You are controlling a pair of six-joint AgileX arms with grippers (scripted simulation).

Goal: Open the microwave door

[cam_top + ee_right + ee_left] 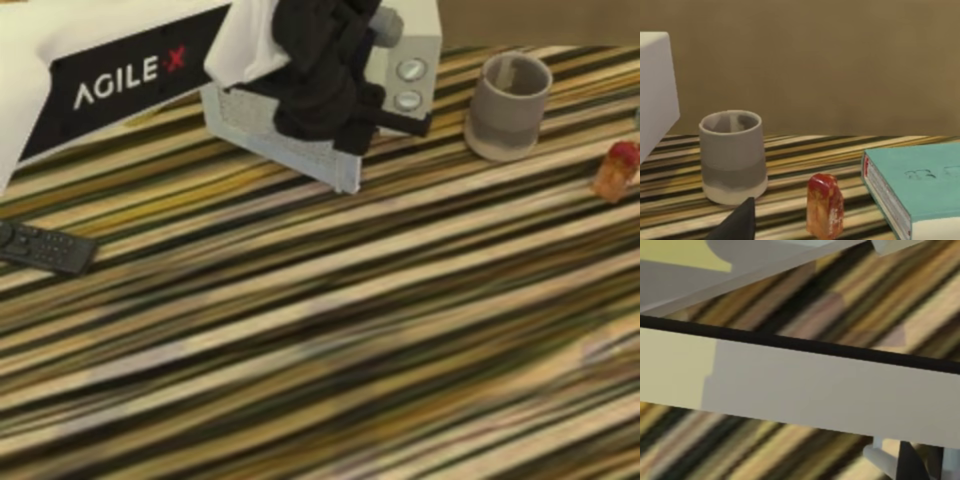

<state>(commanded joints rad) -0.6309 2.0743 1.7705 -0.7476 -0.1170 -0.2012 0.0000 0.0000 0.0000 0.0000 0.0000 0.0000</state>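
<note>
The cream-white microwave (415, 40) stands at the back of the table, its two grey knobs facing the front. The microwave door (260, 125), with its speckled mesh window, is swung partly outward from the body. My left gripper (345, 135), black, is right over the door's free edge. In the left wrist view the door (830, 390) fills the frame edge-on, and a grey handle bar (880, 459) lies against one black finger (910, 466). My right gripper (740, 225) shows only as a dark tip, low and to the right of the microwave (655, 90).
A grey mug (508, 105) stands just right of the microwave. A red-orange seal (617, 170) sits near the right edge, with a teal book (920, 180) beside it. A black remote (45, 247) lies at the left edge. The table is striped.
</note>
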